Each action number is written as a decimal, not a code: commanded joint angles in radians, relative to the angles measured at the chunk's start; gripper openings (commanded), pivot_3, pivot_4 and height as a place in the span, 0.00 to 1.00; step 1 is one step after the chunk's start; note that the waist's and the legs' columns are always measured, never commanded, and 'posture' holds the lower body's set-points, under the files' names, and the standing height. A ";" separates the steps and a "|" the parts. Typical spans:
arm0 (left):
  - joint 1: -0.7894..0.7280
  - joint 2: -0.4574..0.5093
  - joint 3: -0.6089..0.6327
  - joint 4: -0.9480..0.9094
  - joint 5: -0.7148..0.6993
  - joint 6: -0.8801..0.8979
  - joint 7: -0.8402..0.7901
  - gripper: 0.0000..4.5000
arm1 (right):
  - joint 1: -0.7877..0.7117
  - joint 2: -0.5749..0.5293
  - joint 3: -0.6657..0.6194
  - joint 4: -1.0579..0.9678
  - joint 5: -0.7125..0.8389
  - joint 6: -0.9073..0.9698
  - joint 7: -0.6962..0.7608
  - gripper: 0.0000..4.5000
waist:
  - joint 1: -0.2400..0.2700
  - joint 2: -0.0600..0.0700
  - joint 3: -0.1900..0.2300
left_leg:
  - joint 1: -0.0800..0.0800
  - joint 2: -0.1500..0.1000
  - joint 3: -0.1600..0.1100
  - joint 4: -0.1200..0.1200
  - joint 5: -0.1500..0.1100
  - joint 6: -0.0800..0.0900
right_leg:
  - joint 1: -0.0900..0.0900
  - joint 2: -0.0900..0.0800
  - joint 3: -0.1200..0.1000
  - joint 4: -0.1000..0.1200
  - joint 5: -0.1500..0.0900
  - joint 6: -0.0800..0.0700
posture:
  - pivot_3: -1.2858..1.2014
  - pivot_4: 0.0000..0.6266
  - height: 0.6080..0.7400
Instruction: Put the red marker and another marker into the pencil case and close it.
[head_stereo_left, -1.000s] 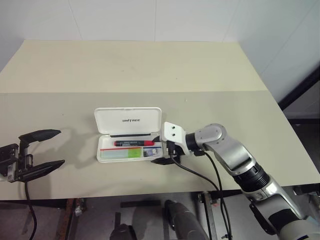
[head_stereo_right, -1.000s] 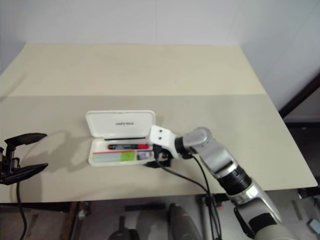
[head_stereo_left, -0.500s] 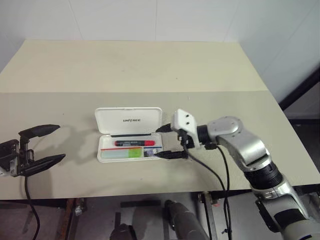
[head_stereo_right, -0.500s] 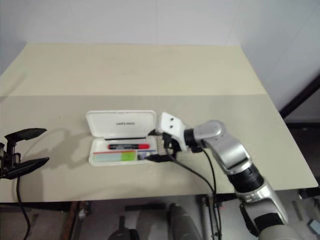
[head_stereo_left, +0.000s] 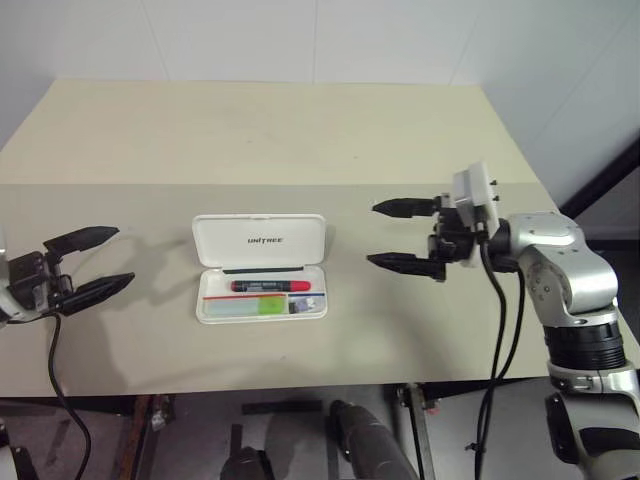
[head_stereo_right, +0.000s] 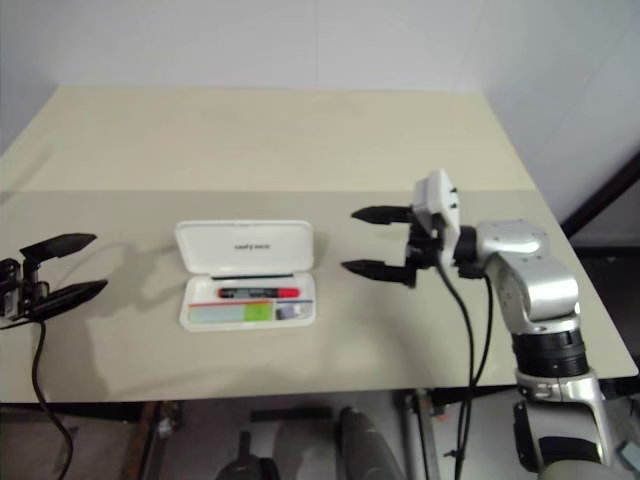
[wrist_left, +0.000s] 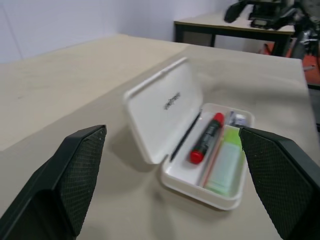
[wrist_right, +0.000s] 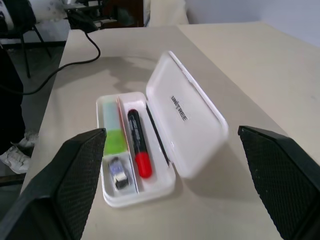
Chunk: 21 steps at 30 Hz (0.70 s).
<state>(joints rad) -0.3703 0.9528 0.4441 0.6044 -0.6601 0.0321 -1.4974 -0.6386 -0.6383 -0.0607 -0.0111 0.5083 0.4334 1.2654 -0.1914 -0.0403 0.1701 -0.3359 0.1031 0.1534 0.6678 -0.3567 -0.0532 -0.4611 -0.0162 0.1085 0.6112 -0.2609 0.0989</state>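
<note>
Left eye view: pencil case (head_stereo_left: 260, 266) lies open mid-bench (head_stereo_left: 300, 140), lid raised at its far side, red marker (head_stereo_left: 270, 286) and flat green block (head_stereo_left: 246, 306) inside; left end effector (head_stereo_left: 88, 264) and right end effector (head_stereo_left: 405, 235) flank it, well apart, both spread wide and empty. Left wrist view: red marker beside flat green block in the tray. Right wrist view: same layout, a small dark piece (wrist_right: 119, 175) by the green block's end.
</note>
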 joint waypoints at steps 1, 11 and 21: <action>-0.088 0.009 -0.026 0.107 0.064 -0.014 0.018 1.00 | 0.001 -0.052 -0.080 0.065 0.031 -0.051 0.046 0.99 | 0.000 0.000 0.000 | 0.000 0.000 0.000 0.000 0.000 0.000 | 0.000 0.000 0.000 0.000 0.000 0.000 | 0.52 0.24 1.00; -0.347 -0.036 -0.110 0.381 0.211 -0.095 0.021 0.91 | 0.104 -0.144 -0.127 0.111 0.028 -0.133 0.093 1.00 | 0.000 0.000 0.000 | 0.000 0.000 0.000 0.003 0.000 0.000 | 0.000 0.000 0.000 0.002 0.001 0.003 | 0.52 0.24 1.00; -0.536 -0.070 -0.157 0.575 0.332 -0.138 0.077 0.19 | 0.172 -0.167 -0.149 0.060 0.031 -0.141 0.055 1.00 | 0.004 0.000 0.000 | -0.001 0.000 -0.001 0.013 0.000 0.001 | 0.003 0.000 0.001 0.006 0.003 0.006 | 0.52 0.24 1.00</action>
<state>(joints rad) -0.8710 0.8746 0.2855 1.1619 -0.3450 -0.0862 -1.4395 -0.4730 -0.7822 -0.1661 0.0837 0.5196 0.3043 1.3302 -0.1869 -0.0404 0.1703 -0.3366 0.1032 0.1526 0.6810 -0.3570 -0.0526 -0.4585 -0.0161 0.1100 0.6174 -0.2573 0.1055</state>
